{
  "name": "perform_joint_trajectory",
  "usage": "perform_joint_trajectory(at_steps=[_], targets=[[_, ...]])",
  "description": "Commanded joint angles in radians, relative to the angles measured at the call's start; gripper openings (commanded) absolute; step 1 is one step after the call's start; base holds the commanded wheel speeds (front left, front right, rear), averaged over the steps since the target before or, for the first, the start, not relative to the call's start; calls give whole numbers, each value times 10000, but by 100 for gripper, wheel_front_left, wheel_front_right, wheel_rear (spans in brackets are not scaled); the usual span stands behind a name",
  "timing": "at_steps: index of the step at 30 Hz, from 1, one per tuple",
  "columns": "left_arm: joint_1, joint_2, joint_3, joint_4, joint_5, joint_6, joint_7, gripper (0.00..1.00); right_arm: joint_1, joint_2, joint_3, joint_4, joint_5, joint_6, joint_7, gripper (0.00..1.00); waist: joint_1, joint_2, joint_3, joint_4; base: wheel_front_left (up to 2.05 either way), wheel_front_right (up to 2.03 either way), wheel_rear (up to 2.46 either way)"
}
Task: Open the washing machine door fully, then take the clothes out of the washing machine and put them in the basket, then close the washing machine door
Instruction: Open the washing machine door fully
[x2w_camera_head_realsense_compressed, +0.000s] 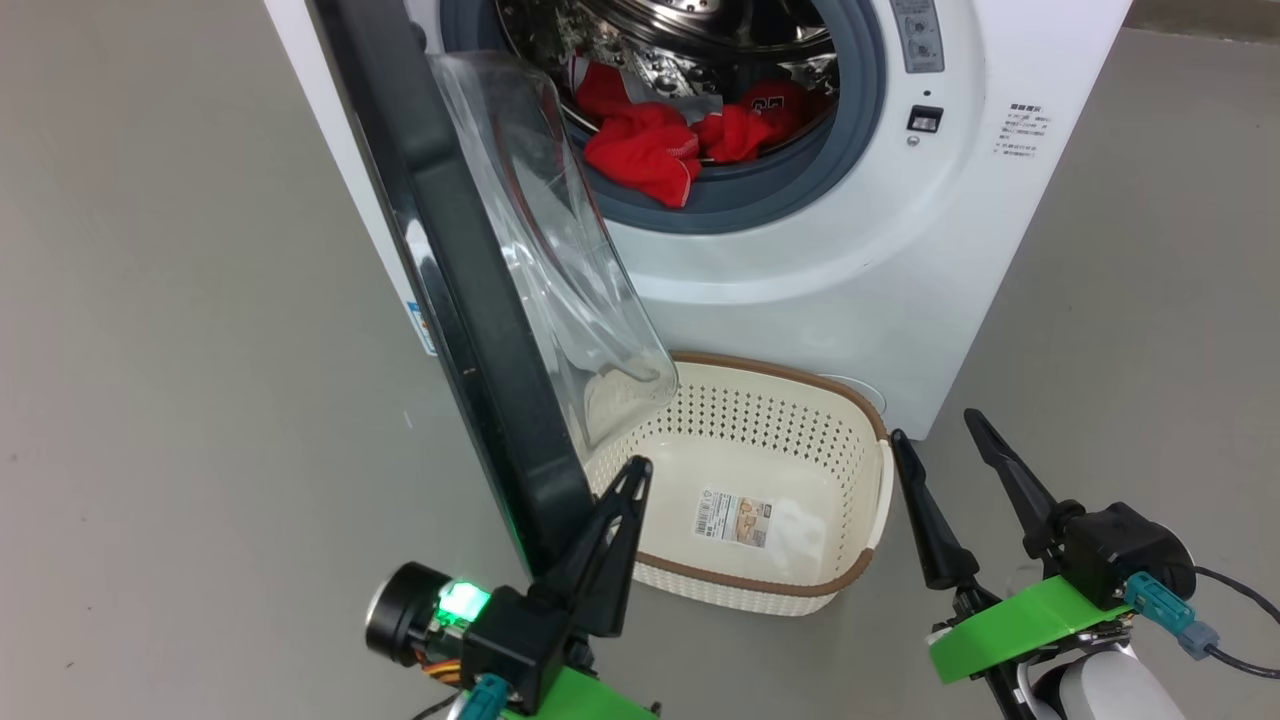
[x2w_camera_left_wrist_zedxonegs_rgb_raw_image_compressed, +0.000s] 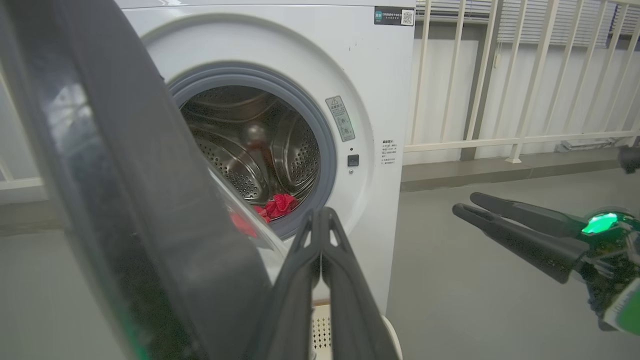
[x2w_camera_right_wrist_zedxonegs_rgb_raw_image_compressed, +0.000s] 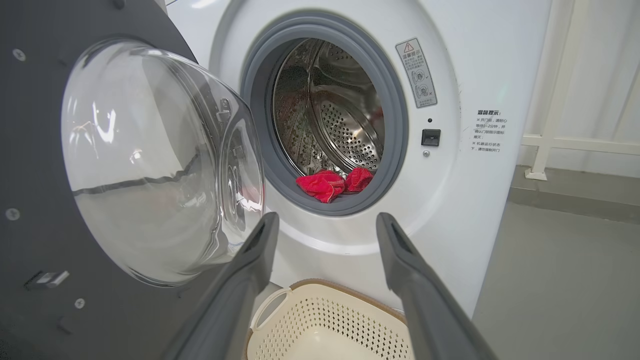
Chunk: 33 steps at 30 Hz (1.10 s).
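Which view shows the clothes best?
The head view: the clothes lie large and unobstructed in the open washing machine. The right wrist view shows them smaller; the left wrist view shows a small red patch past the washing machine door.

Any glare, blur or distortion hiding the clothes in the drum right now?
Head view: sharp, clothes plain, faint reflections on the glass window. Left wrist view: the washing machine door looms close and blurred, covering part of the drum; railing bars splay with wide-angle distortion. Right wrist view: glare streaks on the glass, clothes clear.

clothes (x2w_camera_head_realsense_compressed: 648, 150) in the washing machine (x2w_camera_head_realsense_compressed: 880, 290), basket (x2w_camera_head_realsense_compressed: 770, 425) on floor (x2w_camera_head_realsense_compressed: 150, 400) before it, door (x2w_camera_head_realsense_compressed: 450, 300) standing open at left
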<state>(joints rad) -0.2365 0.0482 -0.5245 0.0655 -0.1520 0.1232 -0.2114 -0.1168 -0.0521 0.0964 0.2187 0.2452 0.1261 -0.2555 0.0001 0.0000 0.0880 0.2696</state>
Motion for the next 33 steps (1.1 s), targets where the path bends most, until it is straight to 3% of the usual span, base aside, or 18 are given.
perform_joint_trajectory(at_steps=[1, 11, 33], targets=[[-409, 48, 433, -21, -133, 105, 4, 0, -304, 18, 240, -197, 12, 46, -63, 100, -1, 0, -19, 26, 0, 0, 0], [-343, 150, 842, 556, -472, 378, -3, 0, -165, 18, 308, -73, -64, 46, -63, 100, -1, 0, -181, 372, 0, 0, 0], [486, 746, 1958, 41, -985, 1157, -201, 0, -105, 18, 604, 72, -13, 46, -63, 100, -1, 0, -87, 1206, 0, 0, 0]])
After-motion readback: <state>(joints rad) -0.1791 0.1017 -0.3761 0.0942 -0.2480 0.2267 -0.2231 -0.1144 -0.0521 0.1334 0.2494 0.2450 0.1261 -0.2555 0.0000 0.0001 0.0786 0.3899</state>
